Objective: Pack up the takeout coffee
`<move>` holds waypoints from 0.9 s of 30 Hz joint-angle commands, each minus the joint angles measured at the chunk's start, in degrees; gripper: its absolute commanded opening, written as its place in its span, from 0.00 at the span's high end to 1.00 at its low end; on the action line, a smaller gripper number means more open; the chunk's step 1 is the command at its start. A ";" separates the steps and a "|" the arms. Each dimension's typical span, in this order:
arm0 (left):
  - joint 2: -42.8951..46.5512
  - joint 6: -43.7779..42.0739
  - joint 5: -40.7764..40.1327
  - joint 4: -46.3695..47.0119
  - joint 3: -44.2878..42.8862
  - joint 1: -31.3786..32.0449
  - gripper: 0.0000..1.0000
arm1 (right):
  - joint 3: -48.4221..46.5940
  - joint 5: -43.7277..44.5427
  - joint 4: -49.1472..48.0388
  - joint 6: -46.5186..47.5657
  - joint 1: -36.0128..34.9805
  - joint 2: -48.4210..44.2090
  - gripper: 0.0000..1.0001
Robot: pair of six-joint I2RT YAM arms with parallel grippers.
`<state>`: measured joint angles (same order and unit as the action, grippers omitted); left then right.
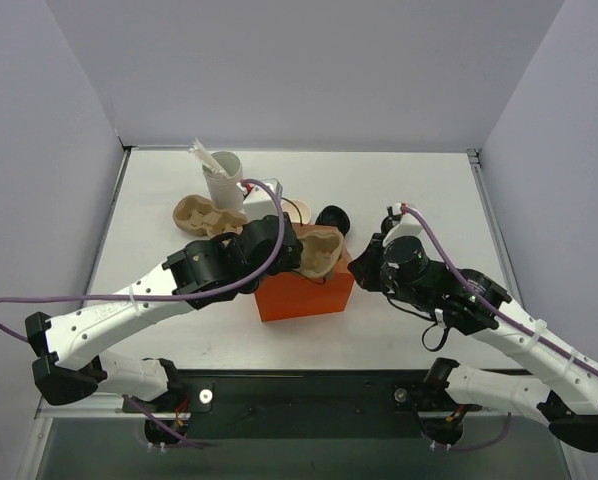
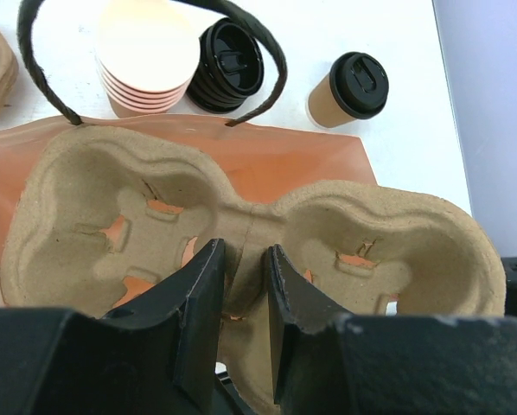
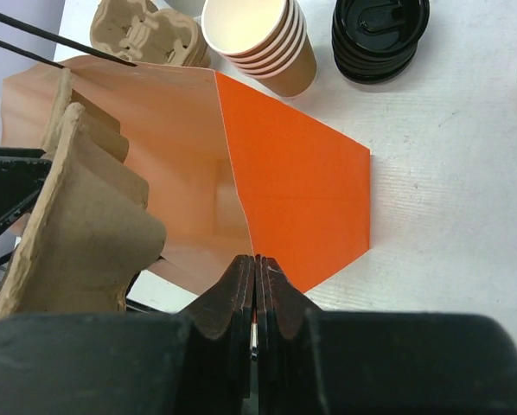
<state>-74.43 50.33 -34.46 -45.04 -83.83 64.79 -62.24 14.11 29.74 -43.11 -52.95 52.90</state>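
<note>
Left gripper [image 2: 244, 259] pinched the cup carrier [image 2: 397, 216] by its centre rib above the orange bag [image 3: 302, 173]. Right gripper [image 3: 257, 270] was clamped on the bag's rim. Takeout coffee [image 2: 355, 89] stood upright beyond the bag, ungripped. Risk was the carrier catching the rim and pulling it free.

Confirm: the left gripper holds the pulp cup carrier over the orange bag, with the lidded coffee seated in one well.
Not seated: in the left wrist view the pulp cup carrier has empty wells and the lidded coffee stands on the table beside the black lids. Rest holds.
</note>
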 commanded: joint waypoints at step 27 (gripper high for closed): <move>-7.66 6.45 -14.42 -9.55 -12.67 2.09 0.77 | -1.05 6.11 -3.63 -1.01 -2.16 0.71 1.00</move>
<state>-84.29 55.92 -47.48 -54.83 -95.07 66.98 -62.48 18.65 28.25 -44.71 -54.81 54.52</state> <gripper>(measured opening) 0.333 0.026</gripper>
